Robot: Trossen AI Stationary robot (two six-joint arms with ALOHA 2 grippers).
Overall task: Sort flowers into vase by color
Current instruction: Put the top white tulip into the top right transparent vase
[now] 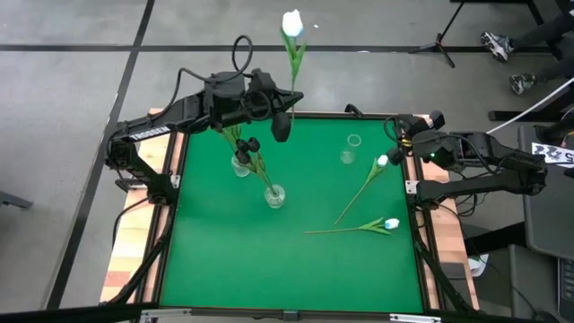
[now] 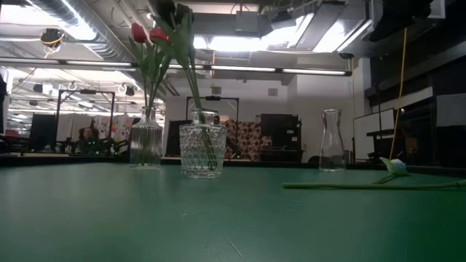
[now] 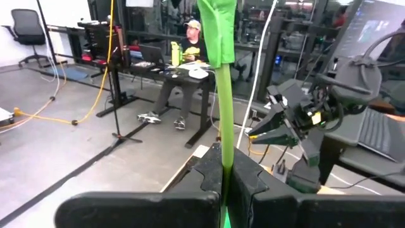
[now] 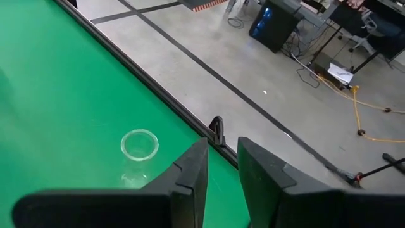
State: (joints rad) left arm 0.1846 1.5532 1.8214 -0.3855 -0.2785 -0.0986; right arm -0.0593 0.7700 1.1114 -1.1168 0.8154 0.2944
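Note:
My left gripper (image 1: 282,126) is raised over the table's far edge, shut on a white tulip (image 1: 292,24) that stands head up. My right gripper (image 4: 221,168) waits open at the table's right far corner with nothing between its fingers. Two more white tulips (image 1: 383,161) (image 1: 392,224) lie flat on the green mat at the right. A ribbed vase (image 2: 145,138) holds red tulips, and a cut-glass vase (image 2: 202,149) holds dark-headed ones. A clear carafe (image 2: 331,140) stands empty. My left gripper pinches the tulip's green stem (image 3: 224,166), on its lower part, between the two shut fingers. The fingers reach out about level and lie across the stem. The flower is lifted clear of the table and stands roughly upright, head above the gripper.
The two filled vases (image 1: 240,164) (image 1: 274,196) stand left of the mat's middle, the empty one (image 1: 352,148) at the far right. The mat's near third is bare green. A person sits at a desk (image 3: 190,44) beyond the table.

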